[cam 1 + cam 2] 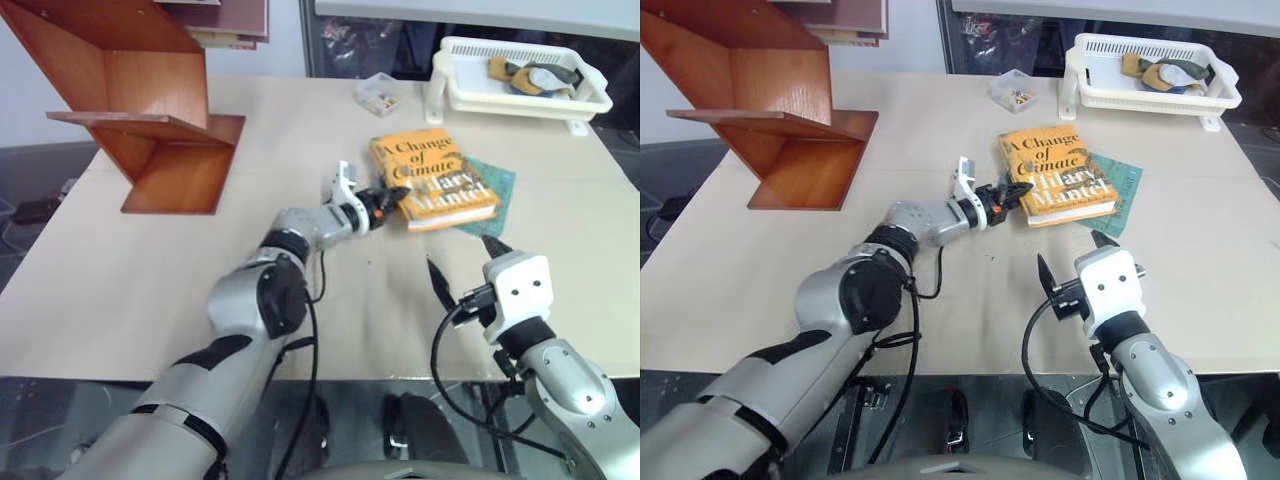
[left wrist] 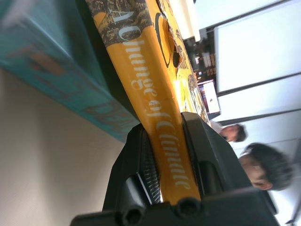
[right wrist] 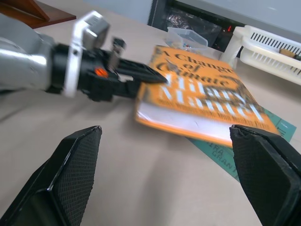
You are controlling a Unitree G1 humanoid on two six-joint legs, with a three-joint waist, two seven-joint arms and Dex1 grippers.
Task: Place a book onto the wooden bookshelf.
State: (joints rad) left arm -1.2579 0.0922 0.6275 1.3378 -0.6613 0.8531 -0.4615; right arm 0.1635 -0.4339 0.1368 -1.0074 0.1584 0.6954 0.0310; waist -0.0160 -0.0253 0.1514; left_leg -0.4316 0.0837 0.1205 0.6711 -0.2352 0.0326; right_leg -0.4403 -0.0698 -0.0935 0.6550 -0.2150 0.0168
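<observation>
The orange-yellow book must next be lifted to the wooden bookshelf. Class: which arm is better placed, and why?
Left. The left gripper is already shut on the book at its spine, nearer the wooden bookshelf. The right gripper hangs open, holding nothing.

The large reddish-brown wooden bookshelf (image 1: 150, 120) has flat boards with a smooth, polished finish that catches a soft sheen. The pale beige worktop (image 1: 150, 270) looks matt and even, with a few small dark marks. The thick orange-yellow paperback book (image 1: 1055, 175) has a smooth card cover with a slight gloss and pale paper page edges. Under it lies a thin teal-green book (image 1: 1118, 195) with a smooth cover. The white slatted basket tray (image 1: 520, 85) looks like moulded plastic and holds crumpled cloth. A small clear plastic box (image 1: 378, 93) is glossy. The left gripper (image 2: 164, 160) has matt black plastic fingers with ribbed pads; the right gripper's (image 3: 164, 179) pads (image 3: 70, 174) show a fine cross-hatched texture.
</observation>
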